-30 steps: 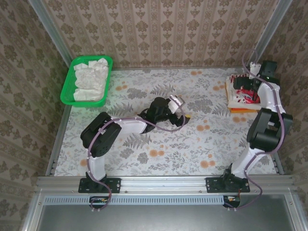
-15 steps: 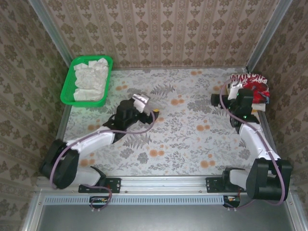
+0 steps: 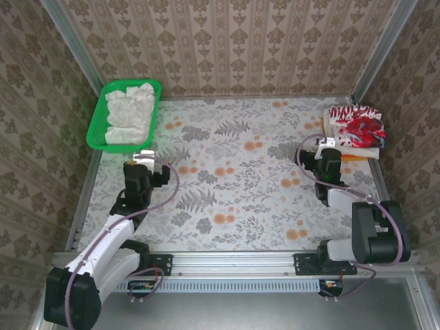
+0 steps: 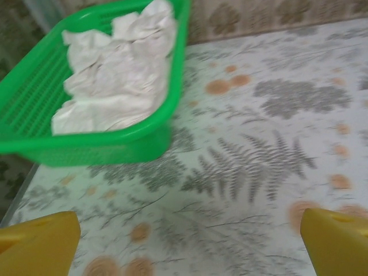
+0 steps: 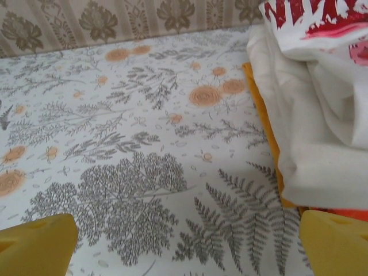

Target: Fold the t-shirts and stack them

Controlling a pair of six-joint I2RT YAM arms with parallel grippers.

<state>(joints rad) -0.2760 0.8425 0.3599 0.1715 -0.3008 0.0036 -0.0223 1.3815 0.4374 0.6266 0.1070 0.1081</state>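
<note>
At the upper right of the top view, near the far corner of the floral surface point(image 3: 234, 185): folded pile of t-shirts, red-printed t-shirt point(image 3: 357, 127) on top, off-white layers under it, orange t-shirt point(image 3: 352, 157) lowest, showing as a thin strip along the near edge. Just below and left of the pile, right gripper point(image 3: 325, 146), aimed past its left side, not touching. From the right wrist view: gripper point(image 5: 184, 244) spread wide, yellow fingertips point(image 5: 34, 244) at the bottom corners of the frame, bare surface between them; pile at the right edge of frame, printed shirt point(image 5: 322, 23) uppermost and a bit rumpled, thick off-white fold point(image 5: 310, 144) below, orange hem point(image 5: 261, 109) sticking out on the left side and lying flat on the surface. At the upper left of the top view: green mesh basket point(image 3: 96, 134) against the left wall, filled with crumpled off-white t-shirts point(image 3: 129, 113), unfolded. Below it, left gripper point(image 3: 144, 159), pointed up at the basket, close but apart. From the left wrist view: gripper point(image 4: 187, 244) likewise spread wide, yellow fingertips point(image 4: 40, 244) low in both corners, nothing held; basket point(image 4: 86, 150) in the upper left of frame, white shirts point(image 4: 115, 75) heaped inside, reaching above the rim at the far end.
</note>
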